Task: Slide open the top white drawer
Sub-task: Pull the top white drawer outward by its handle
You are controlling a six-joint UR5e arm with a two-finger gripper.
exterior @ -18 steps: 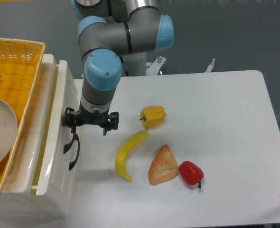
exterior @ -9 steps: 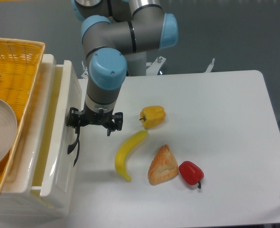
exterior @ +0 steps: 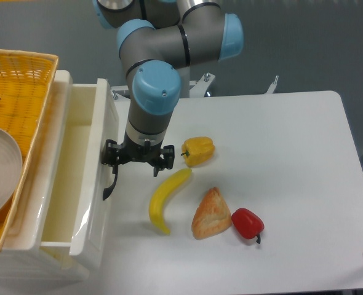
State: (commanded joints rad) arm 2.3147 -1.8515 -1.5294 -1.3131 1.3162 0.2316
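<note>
One glossy cream-white top drawer [exterior: 77, 184] stands pulled out of its cabinet at the left of the white table [exterior: 280, 153], its pale interior exposed. The black two-finger end effector [exterior: 121, 161] sits at the drawer's curved black handle [exterior: 111, 184]; it is open, not clenched on the handle. Beside it lie a yellow banana [exterior: 166, 200], yellow pepper [exterior: 198, 150], pastry [exterior: 211, 213] and red pepper [exterior: 248, 223].

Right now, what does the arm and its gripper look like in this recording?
The arm is built of silver-grey metallic tube segments joined by rounded joints with light blue caps and thin black seam rings. It ends in a small black two-finger gripper mounted under a grey wrist. No loose cables or readable markings show.
</note>
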